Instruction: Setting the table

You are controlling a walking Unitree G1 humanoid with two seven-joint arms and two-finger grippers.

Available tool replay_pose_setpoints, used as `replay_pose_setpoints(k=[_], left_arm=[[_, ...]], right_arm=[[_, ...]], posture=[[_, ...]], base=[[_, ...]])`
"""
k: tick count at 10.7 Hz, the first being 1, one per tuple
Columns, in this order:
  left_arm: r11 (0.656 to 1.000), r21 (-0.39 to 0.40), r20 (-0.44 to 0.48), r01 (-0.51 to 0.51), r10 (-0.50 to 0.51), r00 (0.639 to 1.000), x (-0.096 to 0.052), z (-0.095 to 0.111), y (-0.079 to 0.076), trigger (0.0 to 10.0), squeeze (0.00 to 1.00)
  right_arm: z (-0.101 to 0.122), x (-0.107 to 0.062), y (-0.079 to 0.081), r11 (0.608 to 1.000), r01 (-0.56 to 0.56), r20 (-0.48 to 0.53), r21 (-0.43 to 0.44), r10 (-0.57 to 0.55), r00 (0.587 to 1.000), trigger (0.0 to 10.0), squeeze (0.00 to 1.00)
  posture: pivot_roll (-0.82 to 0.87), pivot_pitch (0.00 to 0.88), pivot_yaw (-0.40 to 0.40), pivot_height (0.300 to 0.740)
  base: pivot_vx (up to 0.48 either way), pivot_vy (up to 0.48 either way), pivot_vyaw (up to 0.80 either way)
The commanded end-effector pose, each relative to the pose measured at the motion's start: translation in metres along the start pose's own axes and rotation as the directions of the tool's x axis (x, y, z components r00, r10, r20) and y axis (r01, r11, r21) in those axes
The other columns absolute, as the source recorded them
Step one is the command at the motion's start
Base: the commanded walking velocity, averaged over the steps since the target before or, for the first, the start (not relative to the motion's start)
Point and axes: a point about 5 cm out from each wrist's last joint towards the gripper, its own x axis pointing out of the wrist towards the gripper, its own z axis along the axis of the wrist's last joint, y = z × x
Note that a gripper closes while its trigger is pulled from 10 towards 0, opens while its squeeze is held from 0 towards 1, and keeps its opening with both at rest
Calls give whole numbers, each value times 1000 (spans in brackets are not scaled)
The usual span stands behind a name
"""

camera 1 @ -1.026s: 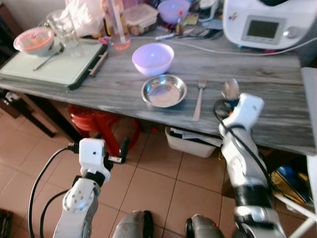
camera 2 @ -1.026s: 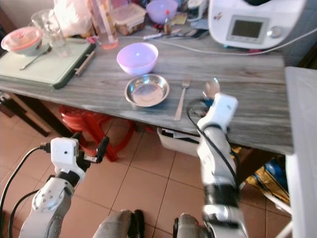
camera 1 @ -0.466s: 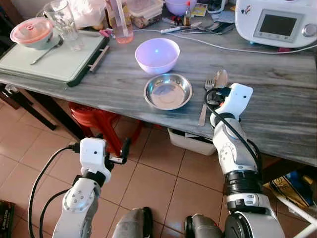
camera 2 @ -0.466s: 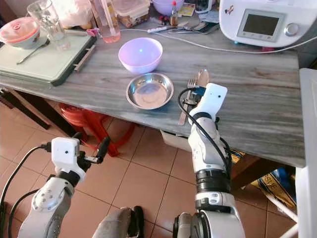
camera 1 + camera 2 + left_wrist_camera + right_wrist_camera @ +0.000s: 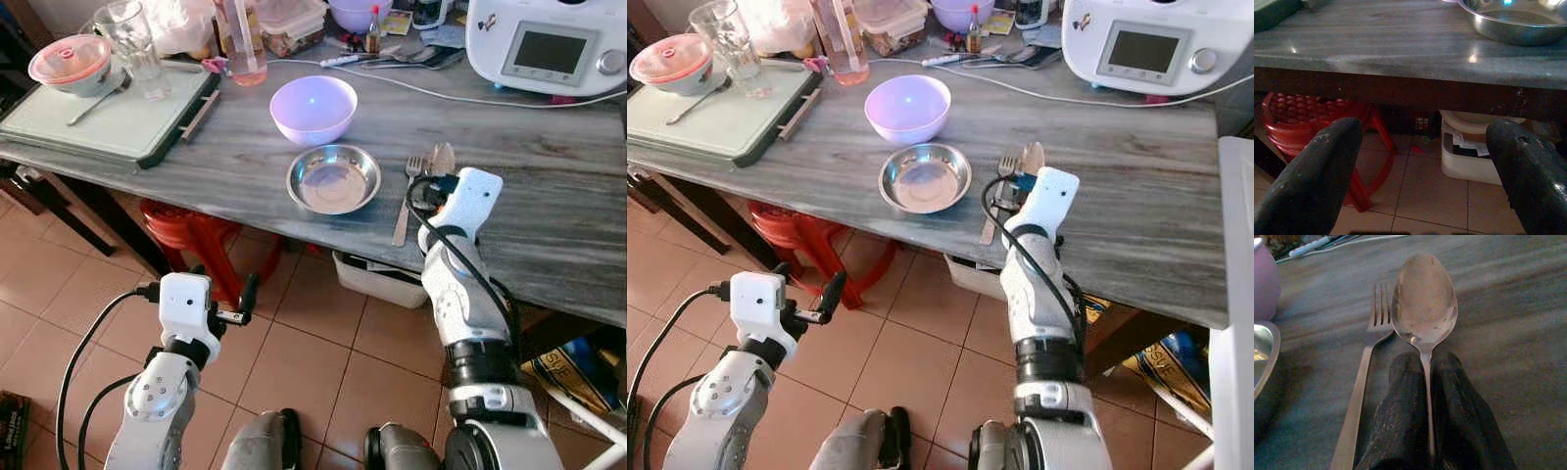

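1. Two silver arms frame a grey wood-grain table (image 5: pixel 549 225) with dining things spread along it, over a tiled floor.
2. At about 10 o'clock in the head views, a pale green tray (image 5: pixel 98 122) holds a lidded pink bowl (image 5: pixel 69 64), a spoon leaning at its rim, and a clear glass (image 5: pixel 137 49) just beside them.
3. Low at 7 o'clock, the left gripper (image 5: pixel 1425 166) hangs just off the near table edge with its black fingers (image 5: pixel 1312 181) spread wide and nothing between them; past them its wrist view shows a red stool (image 5: pixel 1317 117) and a white bin (image 5: pixel 1474 156) under the table.
4. Near the centre, a lilac bowl (image 5: pixel 313 108) stands at 12 o'clock of a shallow steel dish (image 5: pixel 334 179), the two close together (whether the rims meet, I cannot tell).
5. At 3 o'clock of the dish lies a fork (image 5: pixel 407 196), tines pointing to the far side of the table, handle reaching toward the near edge.
6. Just beside the fork, on the side away from the dish, sits the spoon (image 5: pixel 1424 298), bowl up; its rim appears to touch the fork just below the tines.
7. The right gripper (image 5: pixel 1427 377) rests low over the table at the near edge, fingers (image 5: pixel 1400 416) clenched together around the spoon's thin handle, gripping it just behind the bowl.
8. At 1 o'clock, a white kitchen appliance (image 5: pixel 544 44) with a grey screen stands at the far edge, a white cable running along the table from it.
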Motion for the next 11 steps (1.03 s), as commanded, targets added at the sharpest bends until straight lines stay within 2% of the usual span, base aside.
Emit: replay_pose_setpoints(k=[1,2,3,4,5,6,7,11], left_arm=[[1000,4,-3,1,-1,1000,-1,1,1,10000,0],[1000,4,-4,3,-3,1000,0,1,0,10000,0],[1000,3,-5,3,-3,1000,0,1,0,10000,0],[1000,3,-5,1,-1,1000,0,1,0,10000,0],[1000,2,-4,-1,1,1000,0,1,0,10000,0],[1000,1,-4,-2,2,1000,1,1,0,10000,0],[1000,0,-4,1,-1,1000,0,1,-1,10000,0],[1000,-5,0,-3,3,1000,3,1,-2,10000,0]], right_arm=[[-22,-5,-8,999,37,-93,-11,-37,995,0,0],[-23,-5,-10,999,43,-97,-14,-44,994,0,0],[-24,-5,-11,999,51,-100,-19,-53,994,4667,0],[-23,-4,-12,998,53,-102,-21,-55,993,8667,0],[-23,-3,-12,998,55,-102,-23,-57,993,10000,0],[-23,-2,-13,998,58,-103,-25,-60,993,10000,525],[-22,-2,-12,998,54,-100,-24,-56,993,10000,1000],[-19,-2,-10,999,30,-76,-18,-31,997,10000,1000]], posture=[[87,192,101,740],[87,190,101,740],[88,195,101,740],[89,192,100,740],[90,198,99,740],[91,195,97,740],[89,194,95,740],[85,192,88,740]], base=[[0,0,0],[0,0,0],[0,0,0],[0,0,0],[0,0,0],[0,0,0],[0,0,0],[0,0,0]])
